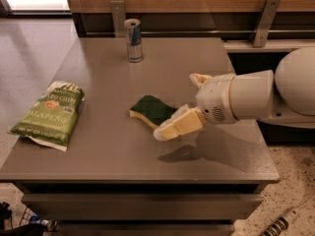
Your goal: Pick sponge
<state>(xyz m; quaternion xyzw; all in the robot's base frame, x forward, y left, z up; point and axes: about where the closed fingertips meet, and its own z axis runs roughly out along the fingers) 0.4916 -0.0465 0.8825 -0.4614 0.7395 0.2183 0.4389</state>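
The sponge (149, 109), dark green on top with a pale yellow base, lies flat near the middle of the grey table (98, 161). My gripper (170, 129) reaches in from the right on the white arm (246, 96). It hovers low over the table at the sponge's right front edge, overlapping that edge in this view. I cannot tell if it touches the sponge. The sponge is not lifted.
A light green chip bag (47, 113) lies at the table's left side. A tall drink can (133, 40) stands at the back centre. A wooden rail with metal brackets (118, 16) runs behind the table. The table's right edge is under my arm.
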